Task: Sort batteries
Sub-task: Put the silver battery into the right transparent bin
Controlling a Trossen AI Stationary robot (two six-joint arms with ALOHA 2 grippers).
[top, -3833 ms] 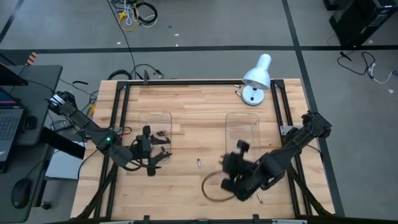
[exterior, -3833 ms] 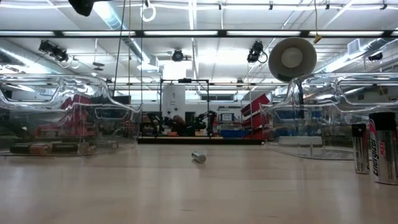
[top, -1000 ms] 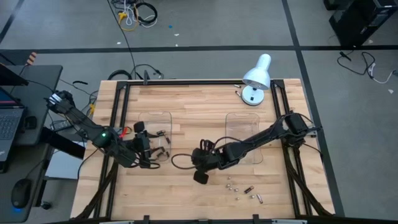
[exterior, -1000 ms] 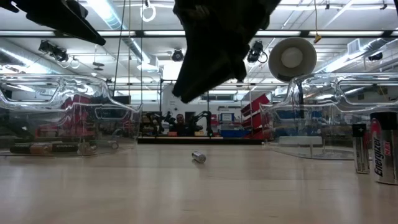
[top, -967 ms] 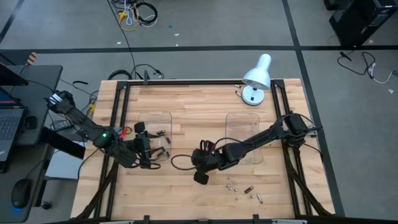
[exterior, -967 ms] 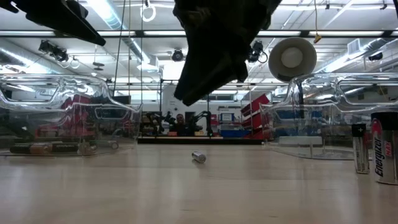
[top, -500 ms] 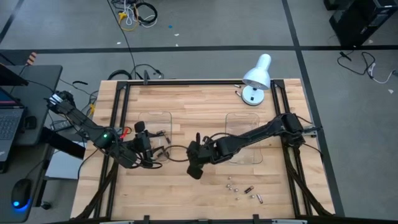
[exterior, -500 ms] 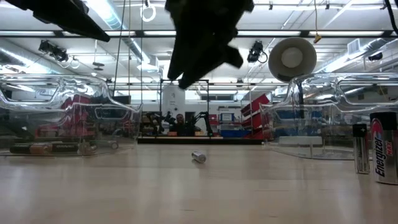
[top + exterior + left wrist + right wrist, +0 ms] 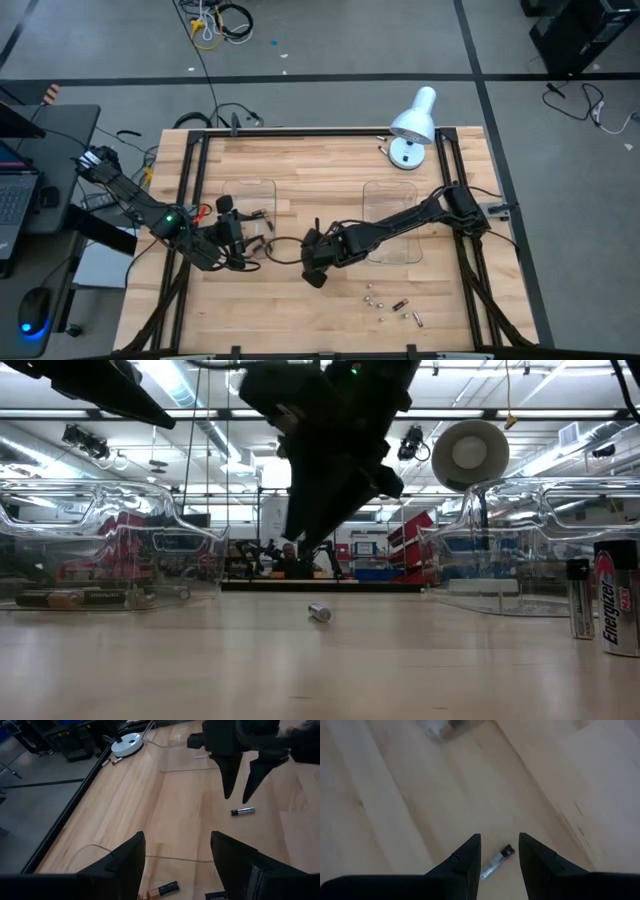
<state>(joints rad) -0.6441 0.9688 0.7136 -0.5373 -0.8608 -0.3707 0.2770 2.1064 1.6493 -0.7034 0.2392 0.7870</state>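
One silver-and-black battery [image 9: 497, 862] lies on its side on the bare wood at mid-table, also seen in the low view [image 9: 319, 612] and in the left wrist view [image 9: 243, 811]. My right gripper [image 9: 316, 268] hangs above it, open, fingers pointing steeply down, one on either side of it, clear of it [image 9: 500, 845]. My left gripper [image 9: 255, 245] waits open over the near end of the left clear tray [image 9: 250, 195], which holds a few batteries [image 9: 164, 889]. The right clear tray [image 9: 390, 215] lies beneath the right arm.
Several loose batteries [image 9: 385, 305] are scattered near the table's near right; most of them stand upright [image 9: 610, 598]. A white desk lamp [image 9: 410, 130] stands at the far right with two small batteries [image 9: 382, 150] beside its base. A black cable loops [image 9: 285, 252] from the right arm.
My right gripper has moved toward the table's left, from beside the right tray to above the lone battery, and has rolled about its wrist. Its finger gap is a little wider. The battery has not moved.
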